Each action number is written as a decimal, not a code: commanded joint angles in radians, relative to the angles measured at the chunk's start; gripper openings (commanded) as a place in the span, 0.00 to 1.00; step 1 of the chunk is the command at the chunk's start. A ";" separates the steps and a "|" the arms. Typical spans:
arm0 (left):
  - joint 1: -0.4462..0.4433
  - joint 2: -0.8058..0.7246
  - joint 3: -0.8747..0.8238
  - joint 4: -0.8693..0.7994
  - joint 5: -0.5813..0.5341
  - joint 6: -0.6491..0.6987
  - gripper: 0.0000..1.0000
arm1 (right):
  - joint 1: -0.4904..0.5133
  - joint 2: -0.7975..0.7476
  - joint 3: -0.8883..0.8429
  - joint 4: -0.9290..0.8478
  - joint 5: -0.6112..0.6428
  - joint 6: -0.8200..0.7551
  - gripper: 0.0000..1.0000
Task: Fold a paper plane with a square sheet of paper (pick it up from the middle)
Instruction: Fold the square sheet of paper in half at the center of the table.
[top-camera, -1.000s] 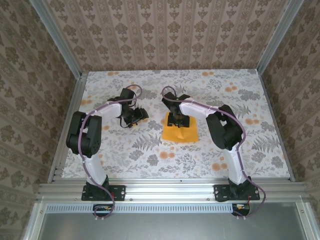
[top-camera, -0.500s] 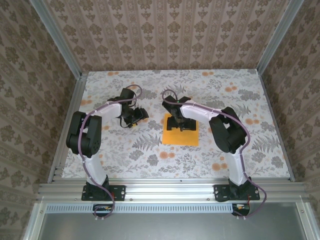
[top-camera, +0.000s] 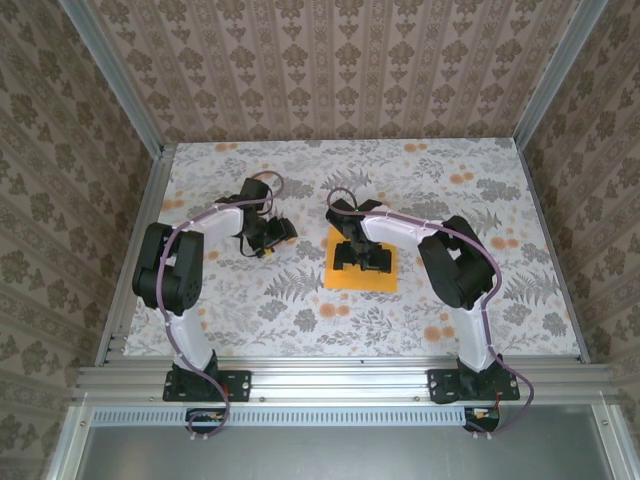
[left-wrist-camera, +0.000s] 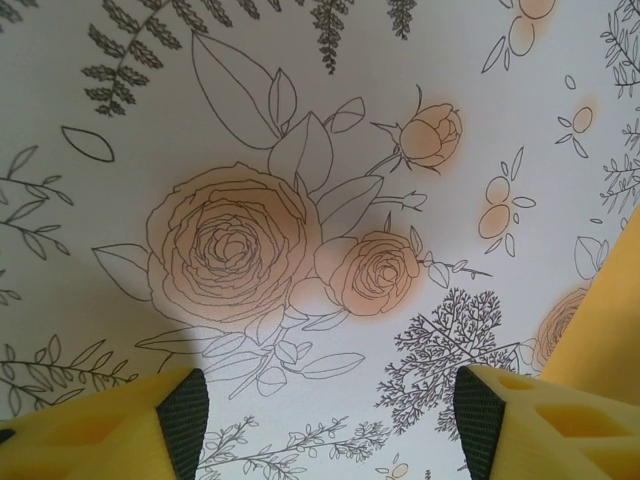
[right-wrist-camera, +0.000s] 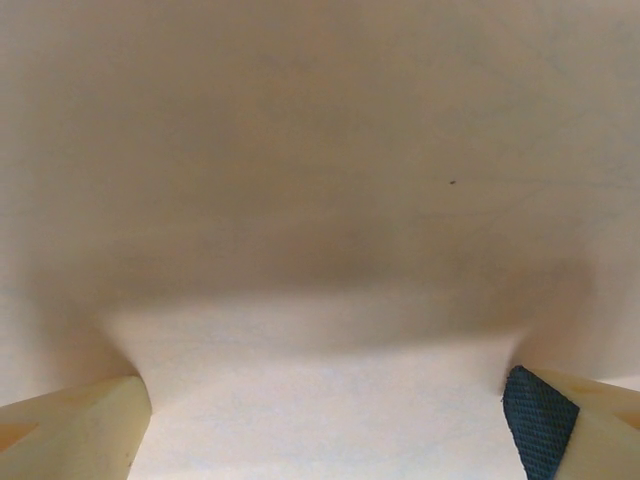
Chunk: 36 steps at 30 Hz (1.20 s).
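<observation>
square sheet of paper (top-camera: 360, 282) now flattened, right tool (top-camera: 362, 262) spread over it, left tool (top-camera: 268, 248) spread

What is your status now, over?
Left gripper open, empty, above tablecloth. Right gripper open, low over the square sheet of paper. Nothing in the way.

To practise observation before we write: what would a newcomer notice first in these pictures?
The bright orange-yellow sheet of paper lying mid-table on the flowered tablecloth stands out first. The right fingers are spread wide low over its middle; the left fingers hang open to its left, above printed roses.
</observation>
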 joint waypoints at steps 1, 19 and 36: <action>0.004 -0.035 -0.012 -0.018 -0.011 -0.019 0.69 | 0.002 0.073 -0.039 -0.005 -0.031 0.016 0.90; 0.004 -0.039 -0.009 -0.014 0.008 -0.025 0.69 | 0.001 -0.065 -0.114 0.185 -0.075 -0.053 0.59; 0.007 -0.149 -0.146 0.247 0.121 -0.114 0.69 | -0.076 -0.302 -0.351 0.750 -0.646 -0.031 0.28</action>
